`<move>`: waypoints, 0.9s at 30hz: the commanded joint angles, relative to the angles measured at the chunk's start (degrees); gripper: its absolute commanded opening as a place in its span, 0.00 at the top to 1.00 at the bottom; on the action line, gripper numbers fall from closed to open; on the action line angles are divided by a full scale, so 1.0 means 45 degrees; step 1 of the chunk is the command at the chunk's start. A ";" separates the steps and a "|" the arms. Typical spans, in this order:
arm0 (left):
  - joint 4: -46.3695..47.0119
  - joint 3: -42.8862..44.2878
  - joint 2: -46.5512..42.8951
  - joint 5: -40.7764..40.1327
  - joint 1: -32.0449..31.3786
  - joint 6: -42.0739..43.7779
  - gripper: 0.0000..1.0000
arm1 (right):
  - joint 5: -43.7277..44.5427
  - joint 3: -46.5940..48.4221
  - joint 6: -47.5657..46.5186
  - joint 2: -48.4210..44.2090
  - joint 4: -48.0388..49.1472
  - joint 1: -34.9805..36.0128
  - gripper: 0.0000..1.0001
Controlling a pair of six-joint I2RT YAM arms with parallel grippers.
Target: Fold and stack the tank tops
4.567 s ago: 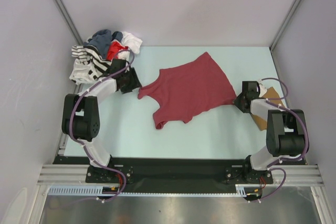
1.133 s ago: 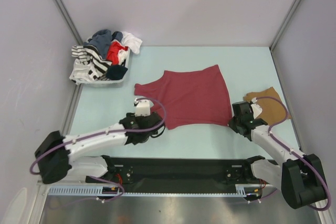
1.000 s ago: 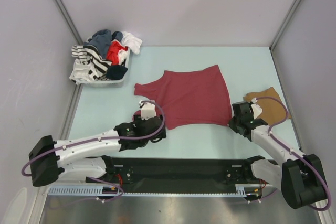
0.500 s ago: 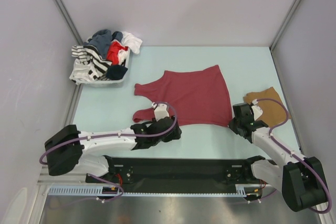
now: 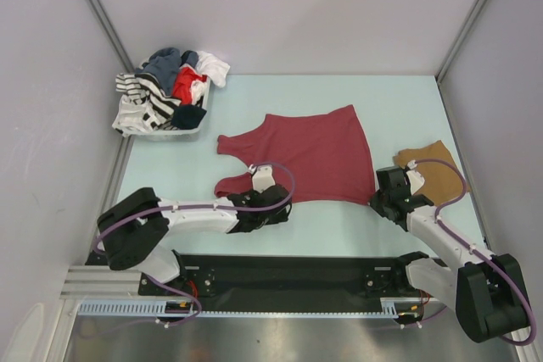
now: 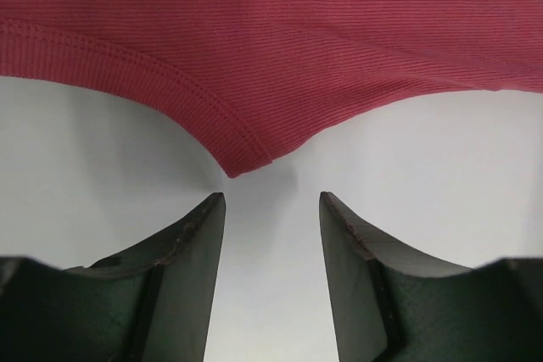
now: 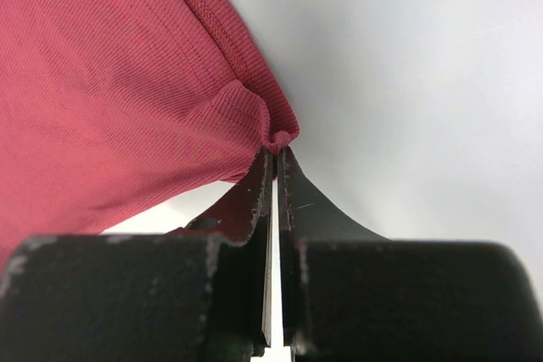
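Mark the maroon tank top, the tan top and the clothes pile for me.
maroon tank top (image 5: 314, 154): top external view, middle of its body.
tan top (image 5: 434, 165): top external view, its exposed middle.
clothes pile (image 5: 144, 99): top external view, the striped garment at its left.

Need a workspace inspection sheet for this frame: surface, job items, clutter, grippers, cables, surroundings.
Surface: pale table, no spills seen.
Job's things: maroon tank top spread flat mid-table; tan top folded small at right edge.
Clutter: mixed clothes heaped at far-left corner.
Grippers: left gripper open, tips just short of the maroon hem; right gripper shut on its corner.
Cables: purple cables loop along both arms, no snag seen.
Surroundings: grey walls, nothing else seen.
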 commanded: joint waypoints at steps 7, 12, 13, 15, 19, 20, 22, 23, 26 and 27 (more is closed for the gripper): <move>0.0115 0.0345 0.0680 -0.0226 0.0726 -0.0230 0.48 | 0.0280 0.0071 -0.0044 -0.0202 0.0186 0.0031 1.00; 0.0174 0.0481 0.0954 -0.0324 0.0902 0.0005 0.65 | 0.0299 0.0090 -0.0044 -0.0241 0.0128 0.0050 1.00; 0.0233 0.0501 0.1051 -0.0246 0.0902 0.0102 0.75 | 0.0318 0.0090 -0.0063 -0.0260 0.0109 0.0050 1.00; 0.0409 0.0501 0.1207 0.0104 0.0941 0.0219 0.90 | 0.0319 0.0090 -0.0044 -0.0280 0.0108 0.0030 1.00; -0.0058 0.0638 0.1228 0.0224 0.0883 0.0201 1.00 | 0.0435 0.0246 -0.0102 -0.0339 -0.0202 0.0050 1.00; -0.0330 0.0599 0.1151 0.0223 0.0882 0.0220 1.00 | 0.0494 0.0420 -0.0122 -0.0319 -0.0378 0.0050 1.00; -0.0586 0.0502 0.0819 0.0436 0.0824 0.0317 1.00 | 0.0708 0.0636 -0.0161 -0.0339 -0.1039 0.0030 1.00; -0.0529 0.0230 0.0682 0.0651 0.0824 0.0356 1.00 | 0.0806 0.0792 -0.0122 -0.0319 -0.1315 0.0030 1.00; -0.0081 -0.0472 0.0077 0.1355 0.0727 0.0435 1.00 | 0.0982 0.1222 -0.0064 -0.0280 -0.2097 0.0050 1.00; -0.0118 -0.0533 -0.0156 0.1453 0.0668 0.0435 1.00 | 0.0944 0.1378 -0.0005 -0.0261 -0.2292 0.0050 1.00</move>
